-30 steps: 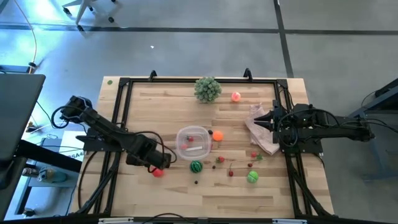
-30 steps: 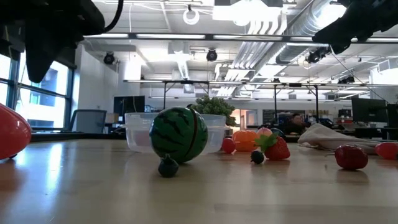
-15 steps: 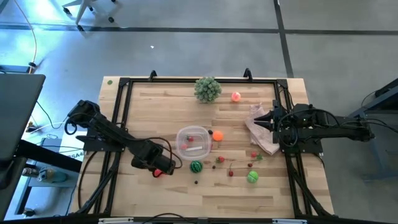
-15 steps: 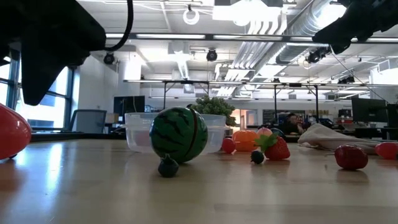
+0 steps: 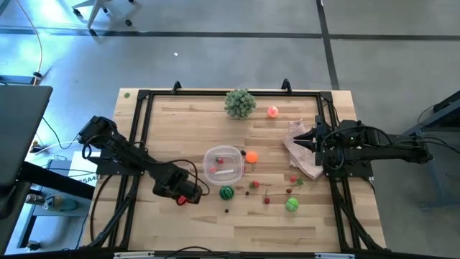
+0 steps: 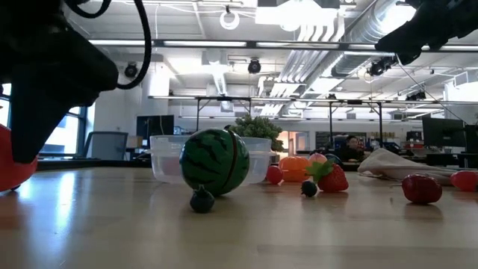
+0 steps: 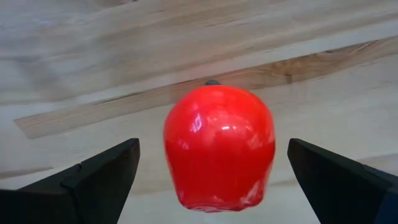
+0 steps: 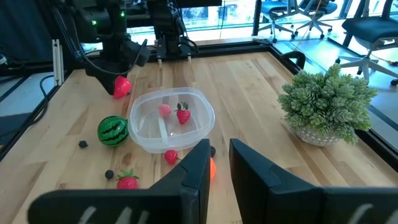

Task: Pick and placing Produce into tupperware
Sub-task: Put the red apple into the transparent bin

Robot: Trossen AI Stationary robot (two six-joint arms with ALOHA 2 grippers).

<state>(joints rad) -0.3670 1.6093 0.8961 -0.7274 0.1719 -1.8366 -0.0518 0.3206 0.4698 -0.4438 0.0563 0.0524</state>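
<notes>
The left gripper (image 5: 188, 196) is held low near the front-left part of the table (image 5: 180, 223), fingers spread wide w/ the red ball (image 7: 219, 148) between them, not yet pinched. The tupperware (image 5: 224, 163) sits near the table's middle, w/ a strawberry (image 8: 183, 114) and a pink piece (image 8: 163, 109) already inside. The right gripper (image 8: 214, 163) is parked at the right edge over the pinkish-white bag (image 5: 302, 155), fingers nearly pressed together, nothing seen held.

Risks, as judged:
- The red ball is round and glossy; if the jaws close off-centre it could be squeezed out and rolled toward the front edge.
- Too low a descent, and the fingertips could be scraped on the wood.
- On the carry to the tupperware, the watermelon ball (image 5: 227, 193) just beside the container's front could be knocked; the light container could be shoved when the ball is dropped in.

Hard to make out:
- In the high view the ball is mostly covered by the gripper; contact w/ the fingers can't be confirmed.
- In the low view the ball is cut off at the frame edge behind the dark arm.
- Small berries on the table's front-right part are too tiny to be identified.
</notes>
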